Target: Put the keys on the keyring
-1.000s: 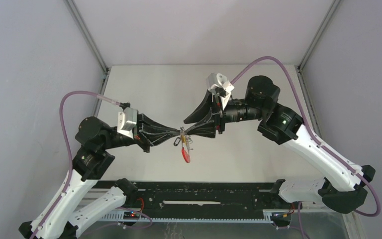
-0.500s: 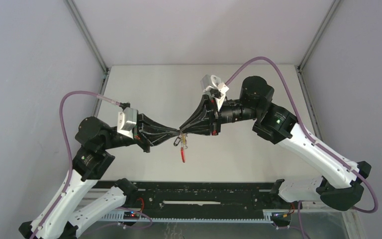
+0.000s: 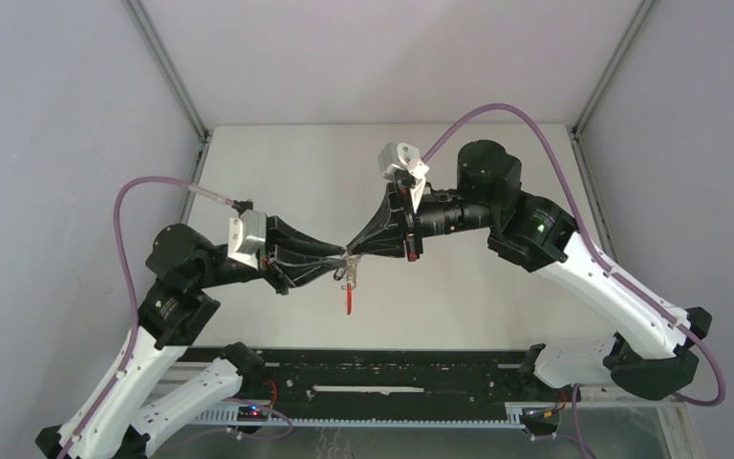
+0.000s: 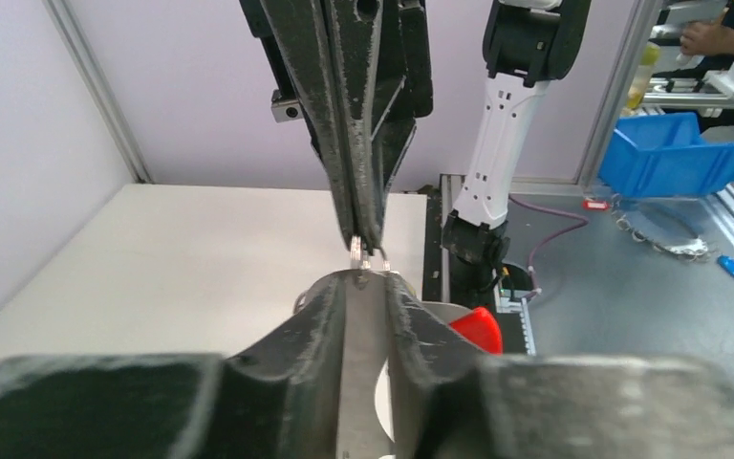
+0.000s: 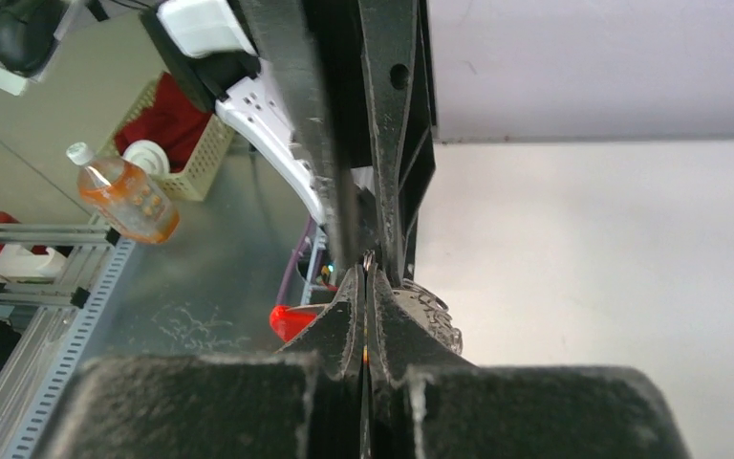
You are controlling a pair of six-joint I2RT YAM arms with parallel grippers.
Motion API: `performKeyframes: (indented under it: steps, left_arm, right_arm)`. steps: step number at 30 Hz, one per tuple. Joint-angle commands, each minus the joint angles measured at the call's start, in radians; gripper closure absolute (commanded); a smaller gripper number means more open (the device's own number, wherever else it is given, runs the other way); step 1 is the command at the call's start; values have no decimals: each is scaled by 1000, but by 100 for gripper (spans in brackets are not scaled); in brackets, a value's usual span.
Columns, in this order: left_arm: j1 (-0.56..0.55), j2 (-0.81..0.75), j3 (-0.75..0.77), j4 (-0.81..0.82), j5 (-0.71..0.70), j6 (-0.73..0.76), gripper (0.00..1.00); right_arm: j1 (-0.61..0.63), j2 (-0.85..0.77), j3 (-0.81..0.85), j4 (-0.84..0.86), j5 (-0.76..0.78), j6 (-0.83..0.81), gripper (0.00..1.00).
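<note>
Right jaws: closed on the wire rings [image 4: 368, 256], so the keyring [image 3: 349, 290] is held aloft.
Left jaws: narrowly parted at the same rings.
Keyring: hung above the table [image 3: 497, 182], red band downward.

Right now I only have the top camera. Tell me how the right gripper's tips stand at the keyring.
Observer: On its own wrist camera the right gripper is pressed fully shut, pinching the wire rings at its very tips.
Operator: Now give me the left one.
Observer: Its wrist camera shows the left gripper with a narrow gap between its fingers. The wire rings sit just at the tips, and I cannot tell whether the fingers touch them.
</note>
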Motion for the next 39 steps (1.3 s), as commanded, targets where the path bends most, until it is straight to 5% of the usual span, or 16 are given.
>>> performKeyframes:
  steps: [1, 6, 15, 23, 39]
  left_arm:
    - [-2, 18, 45, -139, 2, 125, 67]
    - [-3, 48, 109, -289, 11, 281, 59]
    - [-3, 86, 162, -376, 37, 353, 75]
    - [-4, 96, 166, -424, 81, 391, 92]
    - [-21, 112, 180, -501, 87, 458, 86]
  right_arm:
    - [11, 30, 122, -221, 94, -86, 100]
    - [57, 98, 241, -419, 191, -155, 100]
    - [118, 226, 437, -642, 279, -217, 100]
    - [140, 264, 496, -694, 283, -234, 100]
    - [165, 308, 551, -731, 280, -250, 100]
